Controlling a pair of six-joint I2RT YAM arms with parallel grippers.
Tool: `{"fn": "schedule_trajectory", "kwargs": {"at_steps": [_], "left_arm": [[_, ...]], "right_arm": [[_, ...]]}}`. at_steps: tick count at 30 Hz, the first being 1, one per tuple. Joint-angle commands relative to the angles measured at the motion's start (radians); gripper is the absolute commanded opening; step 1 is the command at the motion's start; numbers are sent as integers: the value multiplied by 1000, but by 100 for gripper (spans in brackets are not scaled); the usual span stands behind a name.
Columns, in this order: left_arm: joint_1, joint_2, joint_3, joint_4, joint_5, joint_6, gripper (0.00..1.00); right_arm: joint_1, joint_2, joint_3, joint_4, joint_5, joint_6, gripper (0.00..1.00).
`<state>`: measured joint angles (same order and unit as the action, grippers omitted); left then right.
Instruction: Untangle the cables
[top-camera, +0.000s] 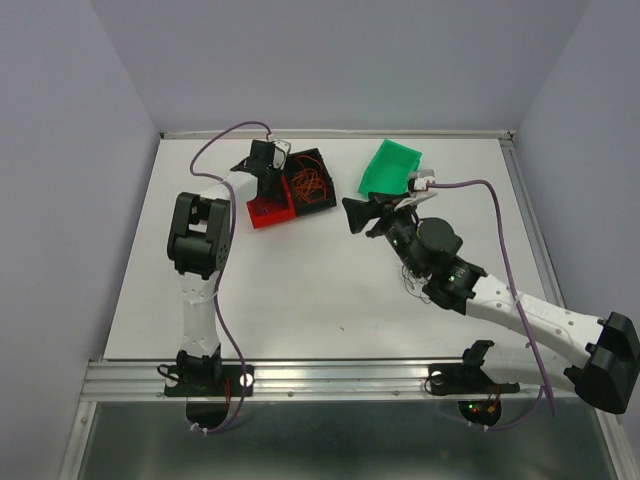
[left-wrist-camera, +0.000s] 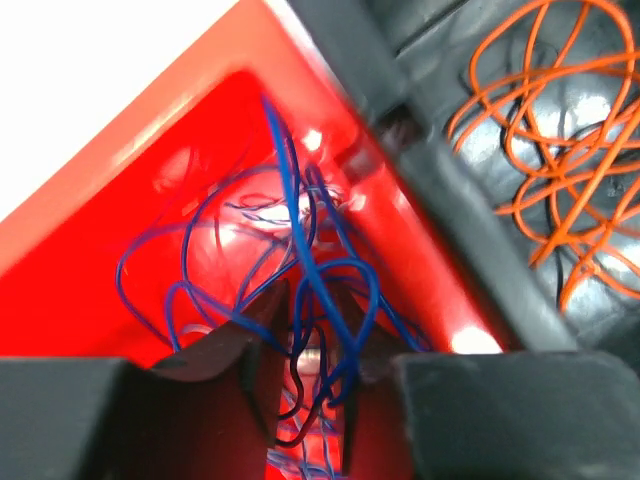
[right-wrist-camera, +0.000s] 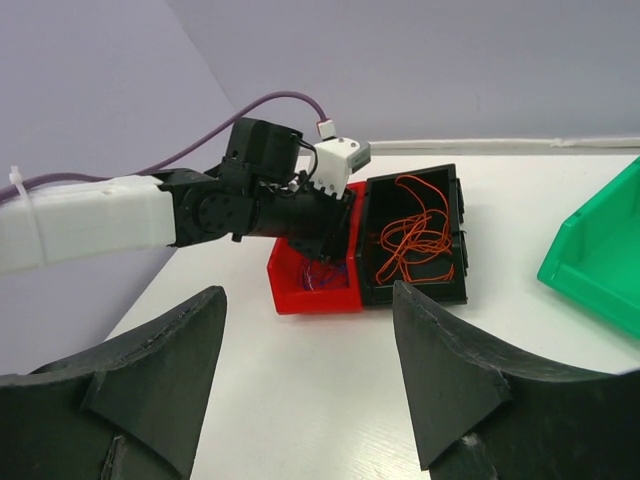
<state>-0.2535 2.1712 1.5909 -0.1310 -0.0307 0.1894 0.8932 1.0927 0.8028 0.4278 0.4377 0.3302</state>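
Thin blue cables (left-wrist-camera: 300, 240) lie in loose loops in a red bin (left-wrist-camera: 120, 260). Several blue strands and one dark strand run between the fingers of my left gripper (left-wrist-camera: 312, 290), whose jaws stand apart inside the bin. In the top view the left gripper (top-camera: 272, 185) dips into the red bin (top-camera: 265, 213). Orange cables (top-camera: 308, 185) lie curled in the black bin (top-camera: 326, 160) beside it; they also show in the left wrist view (left-wrist-camera: 560, 150). My right gripper (top-camera: 352, 215) is open and empty, hovering right of the bins and facing them (right-wrist-camera: 307, 295).
A green bin (top-camera: 392, 168) stands at the back right, close to my right arm; its corner also shows in the right wrist view (right-wrist-camera: 600, 260). The red bin (right-wrist-camera: 285, 275) and the black bin (right-wrist-camera: 455, 240) touch side by side. Grey walls enclose the white table (top-camera: 300, 300).
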Motion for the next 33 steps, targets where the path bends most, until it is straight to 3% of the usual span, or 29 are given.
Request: {"fn": "schedule_trajectory", "kwargs": {"at_steps": [1, 2, 9, 14, 18, 22, 24, 25, 27, 33], "left_arm": [[8, -135, -37, 1, -26, -11, 38], [10, -149, -45, 4, -28, -11, 44], [8, -226, -74, 2, -34, -5, 48], [8, -269, -98, -4, -38, -1, 59], [8, -316, -123, 2, -47, 5, 60], [10, -382, -169, 22, -23, 13, 61], [3, -412, -204, 31, 20, 21, 61], [0, -439, -213, 31, 20, 24, 62], [-9, -470, -253, 48, 23, 34, 69], [-61, -597, -357, 111, 25, 59, 77]], "right_arm": [[4, -20, -25, 49, 19, -11, 73], [4, -17, -24, 48, 16, -8, 73], [3, 6, -11, 49, 15, -5, 73], [4, 4, -13, 48, 15, -2, 73], [3, 7, -5, 29, 30, -14, 77], [-17, 71, 88, -168, 162, 6, 79], [-103, 133, 128, -316, 138, 59, 80], [-146, 151, 137, -349, 95, 75, 83], [-242, 174, 127, -397, 18, 108, 100], [-304, 223, 107, -564, 176, 170, 100]]}}
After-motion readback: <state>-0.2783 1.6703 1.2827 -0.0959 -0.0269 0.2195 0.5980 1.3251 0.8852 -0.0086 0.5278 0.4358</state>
